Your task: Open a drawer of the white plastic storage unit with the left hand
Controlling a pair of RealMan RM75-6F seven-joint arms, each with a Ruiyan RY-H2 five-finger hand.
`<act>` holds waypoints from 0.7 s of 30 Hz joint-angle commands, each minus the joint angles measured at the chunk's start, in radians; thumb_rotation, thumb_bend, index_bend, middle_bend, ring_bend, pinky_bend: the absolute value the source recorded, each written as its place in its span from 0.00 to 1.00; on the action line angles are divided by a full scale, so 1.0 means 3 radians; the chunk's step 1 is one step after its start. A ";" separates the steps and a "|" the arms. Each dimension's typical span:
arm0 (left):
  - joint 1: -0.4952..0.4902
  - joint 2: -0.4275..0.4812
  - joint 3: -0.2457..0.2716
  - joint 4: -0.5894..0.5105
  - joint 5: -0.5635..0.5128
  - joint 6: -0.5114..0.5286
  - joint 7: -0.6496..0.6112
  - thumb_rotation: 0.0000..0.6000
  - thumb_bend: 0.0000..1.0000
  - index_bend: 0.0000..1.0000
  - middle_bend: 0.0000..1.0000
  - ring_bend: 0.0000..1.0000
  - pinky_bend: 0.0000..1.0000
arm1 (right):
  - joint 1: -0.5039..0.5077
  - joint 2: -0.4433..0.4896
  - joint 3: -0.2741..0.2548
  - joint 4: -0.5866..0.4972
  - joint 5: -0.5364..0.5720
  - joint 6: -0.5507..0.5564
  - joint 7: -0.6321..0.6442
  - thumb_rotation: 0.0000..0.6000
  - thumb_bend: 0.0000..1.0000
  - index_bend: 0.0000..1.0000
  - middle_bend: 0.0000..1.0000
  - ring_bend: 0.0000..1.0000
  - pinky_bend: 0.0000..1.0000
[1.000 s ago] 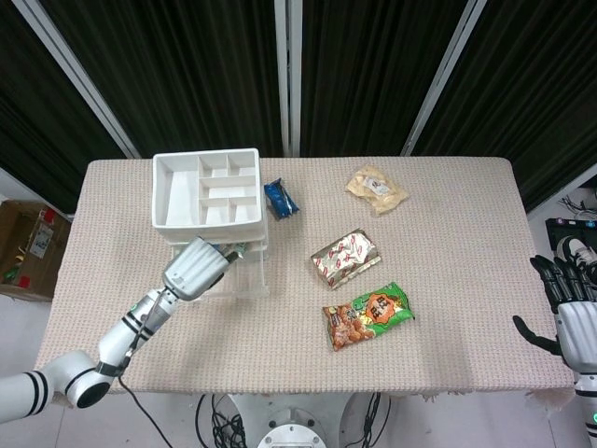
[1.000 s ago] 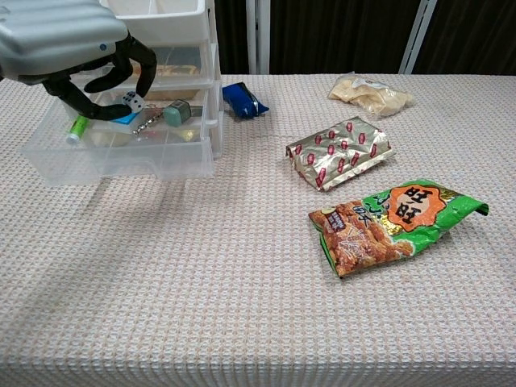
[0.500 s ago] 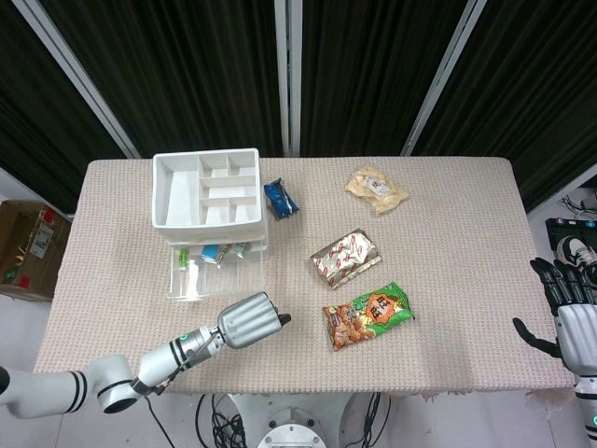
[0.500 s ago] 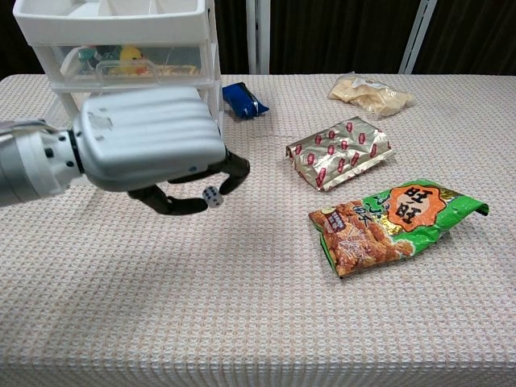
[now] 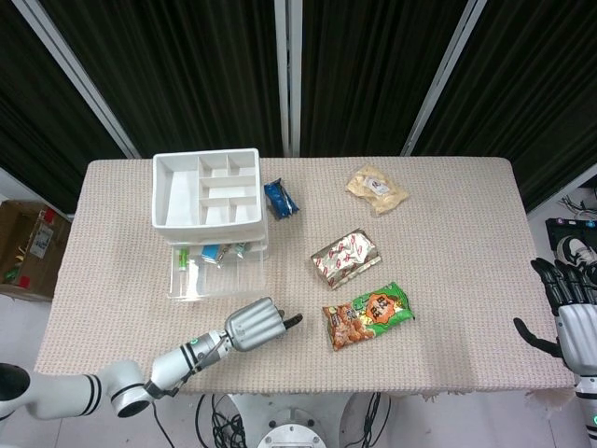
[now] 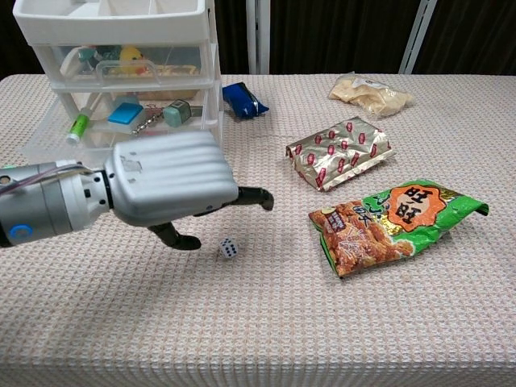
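The lower drawer of the white storage unit, at ten o'clock on the table, is seen pulled out. The left hand is held spread and empty at seven o'clock, above a die. The right hand is kept idle, fingers apart, at four o'clock.

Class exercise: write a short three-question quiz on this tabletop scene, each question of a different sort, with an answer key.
1. True or false: the lower drawer of the storage unit is pulled out.
2. Which thing lies on the table just below the left hand? A) a die B) a spoon C) a battery
3. Fill in: the snack bag nearest the left hand is the ______ one.

Key: 1 true; 2 A; 3 green. The right hand hangs off the table's right edge, fingers apart, holding nothing.
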 commanded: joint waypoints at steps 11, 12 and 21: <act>0.1367 0.1315 -0.0290 -0.0842 -0.0643 0.2041 -0.0791 1.00 0.04 0.27 0.51 0.59 0.68 | -0.0018 -0.0010 -0.0021 0.0069 -0.0017 0.0009 0.0110 1.00 0.19 0.00 0.08 0.00 0.00; 0.1450 0.1411 -0.0256 -0.0833 -0.0729 0.2046 -0.0884 1.00 0.04 0.27 0.50 0.54 0.58 | -0.0012 -0.0010 -0.0024 0.0076 -0.0023 -0.0002 0.0115 1.00 0.19 0.00 0.08 0.00 0.00; 0.2156 0.1715 0.0137 -0.0649 -0.1125 0.2103 -0.1380 1.00 0.04 0.26 0.33 0.33 0.27 | 0.0073 -0.0047 -0.0037 0.0151 -0.0096 -0.0089 0.0247 1.00 0.19 0.00 0.08 0.00 0.00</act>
